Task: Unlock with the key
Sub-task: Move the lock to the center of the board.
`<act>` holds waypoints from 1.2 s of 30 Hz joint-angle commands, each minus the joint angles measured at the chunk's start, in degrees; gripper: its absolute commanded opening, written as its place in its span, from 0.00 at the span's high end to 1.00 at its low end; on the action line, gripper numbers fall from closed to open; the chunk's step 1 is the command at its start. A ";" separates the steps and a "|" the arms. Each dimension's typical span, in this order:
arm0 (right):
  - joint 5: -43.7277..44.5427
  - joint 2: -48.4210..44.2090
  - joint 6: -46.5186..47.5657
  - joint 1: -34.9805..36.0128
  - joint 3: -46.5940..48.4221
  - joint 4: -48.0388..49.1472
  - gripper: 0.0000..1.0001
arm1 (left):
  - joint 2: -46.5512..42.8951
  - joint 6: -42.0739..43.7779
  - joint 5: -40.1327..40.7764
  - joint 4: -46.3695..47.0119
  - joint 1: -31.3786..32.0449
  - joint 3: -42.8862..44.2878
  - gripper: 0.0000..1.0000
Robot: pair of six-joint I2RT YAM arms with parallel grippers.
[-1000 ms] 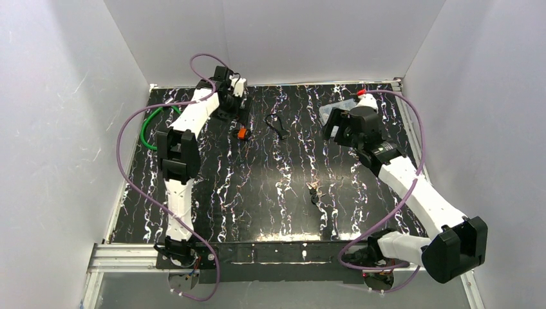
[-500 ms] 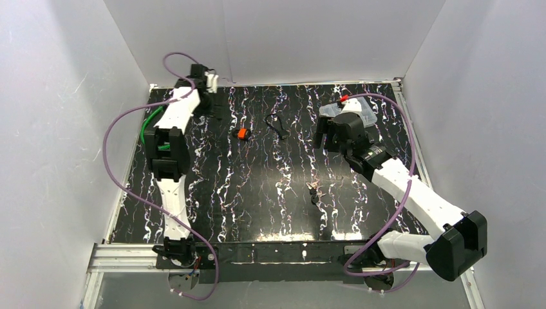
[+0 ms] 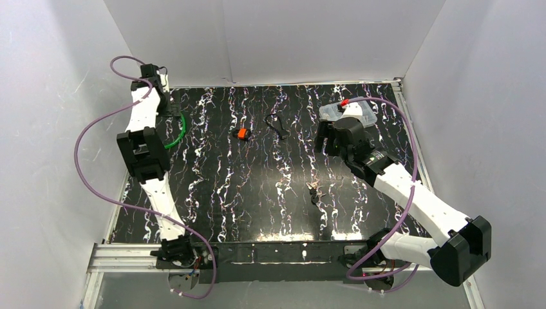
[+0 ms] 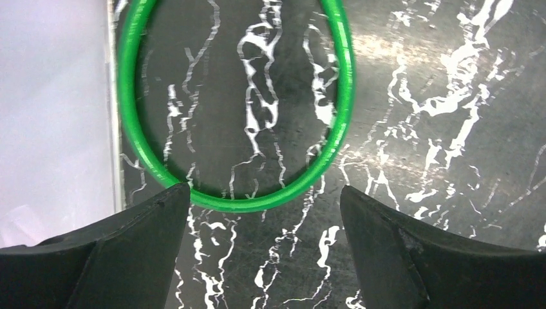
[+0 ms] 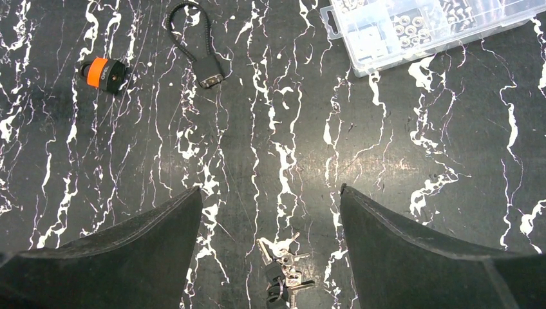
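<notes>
We see bright, even light from above: the white walls (image 3: pixel 290 38) come out pale and nearly shadowless, while the glossy black table (image 3: pixel 257 193) throws back soft glare, strongest in the left wrist view as a hazy patch up and to the right of the green ring (image 4: pixel 341 96). In both wrist views the dark fingers (image 4: pixel 129 257) at the bottom look soft and out of focus against a sharp tabletop. The overhead view is clear, though the keys (image 3: pixel 313 191) are too small to read well.

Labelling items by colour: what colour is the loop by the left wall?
The loop is bright green, clearest in the left wrist view.
</notes>
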State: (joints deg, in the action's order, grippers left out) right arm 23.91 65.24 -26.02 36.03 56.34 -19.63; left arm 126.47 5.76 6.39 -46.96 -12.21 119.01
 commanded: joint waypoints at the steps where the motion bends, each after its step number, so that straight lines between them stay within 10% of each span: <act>1: 1.46 -1.26 -0.05 0.42 0.44 1.17 0.15 | 1.62 2.16 -1.85 -3.11 1.67 -1.00 0.16; 36: 0.13 -3.52 -0.03 0.87 0.59 0.81 0.35 | 5.11 10.25 -2.41 -0.20 8.81 -12.05 0.52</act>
State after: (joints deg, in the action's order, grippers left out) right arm 23.81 63.67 -26.33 36.57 56.36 -19.68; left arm 131.62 15.49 7.38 -46.64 -3.96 110.12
